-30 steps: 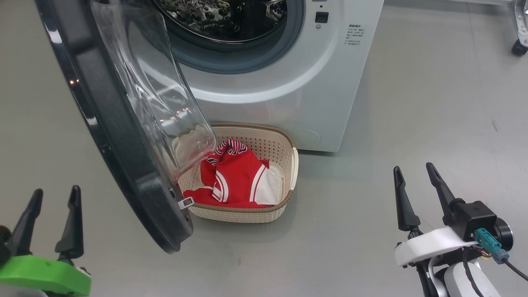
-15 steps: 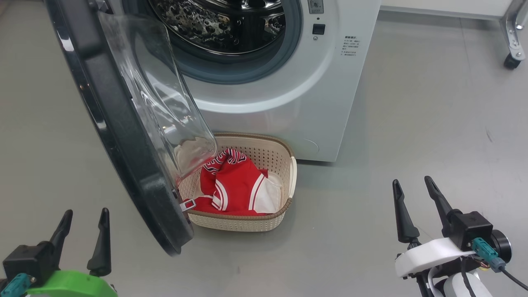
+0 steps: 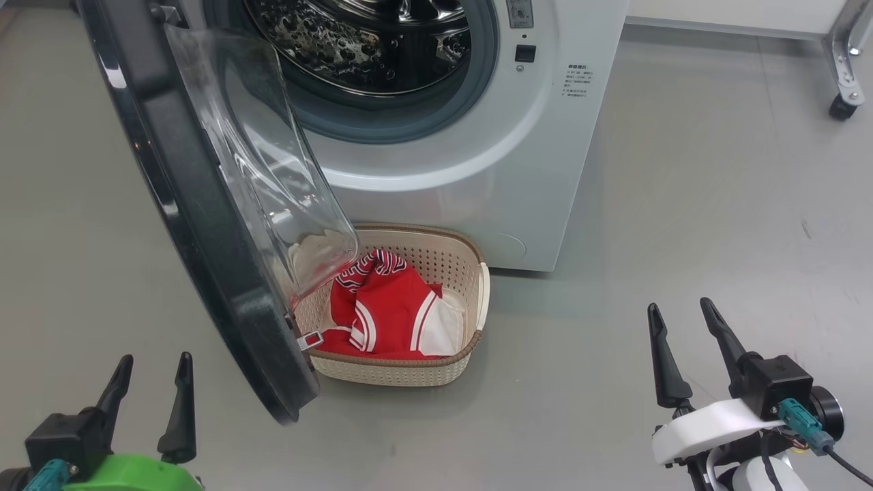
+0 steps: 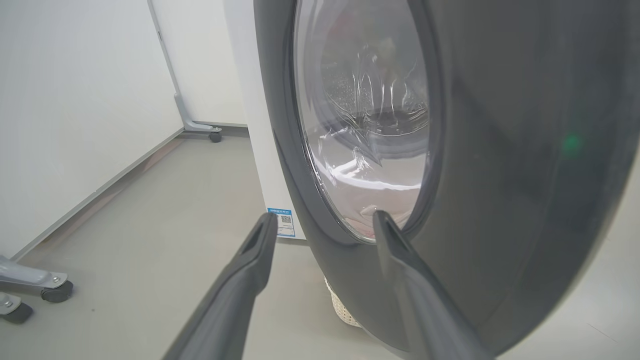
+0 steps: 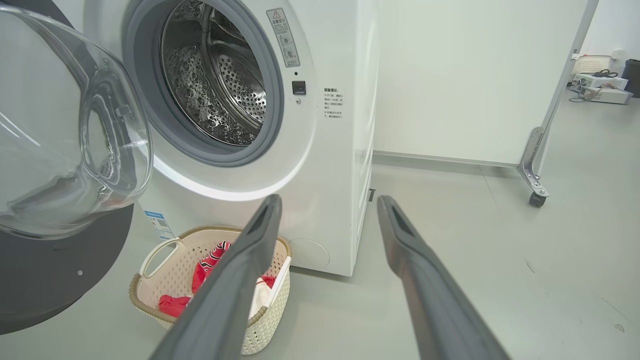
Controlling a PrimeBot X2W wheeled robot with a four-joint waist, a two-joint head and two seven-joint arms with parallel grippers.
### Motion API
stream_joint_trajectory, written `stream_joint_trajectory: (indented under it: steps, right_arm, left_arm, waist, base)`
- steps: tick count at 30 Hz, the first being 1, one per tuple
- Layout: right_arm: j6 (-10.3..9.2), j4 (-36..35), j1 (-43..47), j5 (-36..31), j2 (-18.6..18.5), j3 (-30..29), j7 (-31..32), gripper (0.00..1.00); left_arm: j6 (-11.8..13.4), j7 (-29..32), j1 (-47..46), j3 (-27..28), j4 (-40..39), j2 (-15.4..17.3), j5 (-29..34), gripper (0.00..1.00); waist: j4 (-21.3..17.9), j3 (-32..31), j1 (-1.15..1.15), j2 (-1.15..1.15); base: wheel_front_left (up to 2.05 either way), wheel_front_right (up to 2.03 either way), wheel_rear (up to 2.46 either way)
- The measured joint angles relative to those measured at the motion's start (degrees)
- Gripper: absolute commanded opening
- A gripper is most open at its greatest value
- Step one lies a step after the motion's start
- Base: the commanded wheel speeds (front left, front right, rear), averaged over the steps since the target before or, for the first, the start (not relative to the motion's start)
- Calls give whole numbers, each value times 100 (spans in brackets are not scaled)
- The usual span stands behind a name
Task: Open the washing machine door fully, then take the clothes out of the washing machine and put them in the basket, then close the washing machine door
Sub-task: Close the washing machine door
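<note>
The washing machine (image 3: 477, 157) (image 5: 330, 165) stands ahead, its steel drum (image 5: 220, 80) showing no clothes. Its door (image 3: 198, 204) (image 4: 500, 175) hangs wide open to the left, glass bowl (image 5: 65, 150) bulging inward. The red clothes (image 3: 389, 310) (image 5: 207, 262) lie in the cream basket (image 3: 436, 372) (image 5: 175, 300) on the floor below the port. My left gripper (image 3: 153, 361) (image 4: 325, 222) is open, low at the left, its fingers close to the door's outer face. Open too, my right gripper (image 3: 678, 307) (image 5: 327, 202) hovers at the lower right, apart from everything.
Grey floor (image 3: 716, 204) stretches to the right of the machine. A caster leg of a white partition (image 3: 842, 102) (image 5: 535, 195) stands at the far right. Other caster feet (image 4: 55, 290) sit by the left wall. Boxes and a basket (image 5: 595, 75) rest far off at the right.
The head view has tilted up, showing more of the drum. My left gripper has shifted right toward the door's outer side; the right gripper, basket and clothes stay as they were.
</note>
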Motion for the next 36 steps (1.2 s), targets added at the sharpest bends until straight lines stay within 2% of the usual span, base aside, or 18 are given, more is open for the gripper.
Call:
stream_joint_trajectory:
  steps: [14,15,16,17,18,20,30,36]
  right_arm:
    - [-1,-7,34,33,2,0,0,100]
    - [-1,-7,34,33,2,0,0,100]
    - [-1,-7,34,33,2,0,0,100]
    - [-1,-7,34,33,2,0,0,100]
    - [-1,-7,34,33,2,0,0,100]
    - [-1,-7,35,33,1,0,0,100]
    - [-2,-18,38,33,1,4,0,100]
    - [-44,-34,42,33,1,2,0,100]
  left_arm:
    - [74,-143,-10,-22,200,-29,10,99]
    - [92,-158,-11,-23,213,-33,11,90]
    - [92,-162,-13,-23,227,-36,11,70]
    - [96,-164,-15,-23,242,-40,26,56]
    - [97,-177,-16,-23,249,-41,57,30]
    - [100,-209,-19,-22,270,-45,63,0]
    - [141,-259,-30,-23,334,-53,57,0]
    - [19,-314,-118,37,154,-227,-559,0]
  waist:
    - [-9,-4,0,0]
    - [-7,-6,0,0]
    - [-5,-10,0,0]
    - [-3,-14,0,0]
    - [-1,-18,0,0]
    - [4,-28,0,0]
    - [19,-44,0,0]
    - [36,-28,0,0]
  base:
    - [0,0,0]
    - [0,0,0]
    - [0,0,0]
    - [0,0,0]
    - [0,0,0]
    - [0,0,0]
    - [0,0,0]
    - [0,0,0]
